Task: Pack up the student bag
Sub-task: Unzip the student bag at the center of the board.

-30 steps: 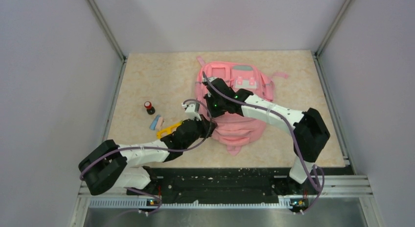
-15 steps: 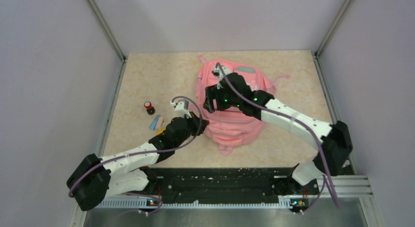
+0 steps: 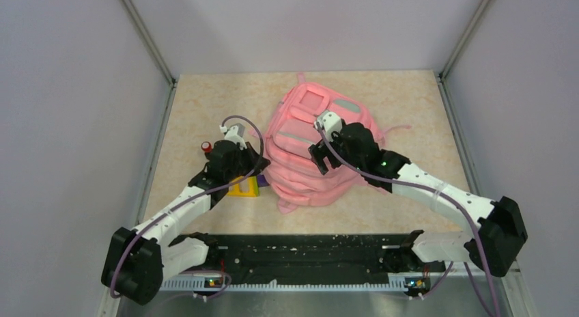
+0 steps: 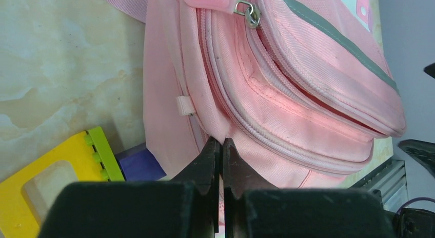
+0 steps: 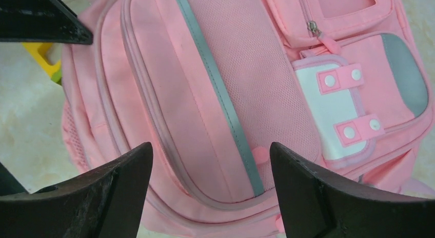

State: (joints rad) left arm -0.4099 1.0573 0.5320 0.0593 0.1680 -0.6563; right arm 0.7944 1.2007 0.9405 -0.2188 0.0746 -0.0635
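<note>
One student bag (image 3: 295,160): front up, long axis far-near.

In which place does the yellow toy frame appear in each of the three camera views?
Top external: yellow toy frame left of centre, beside the pink backpack.
Left wrist: bottom left corner, left of the backpack.
Right wrist: upper left edge, only a small part showing.
Shared landmark: the pink backpack.
</note>
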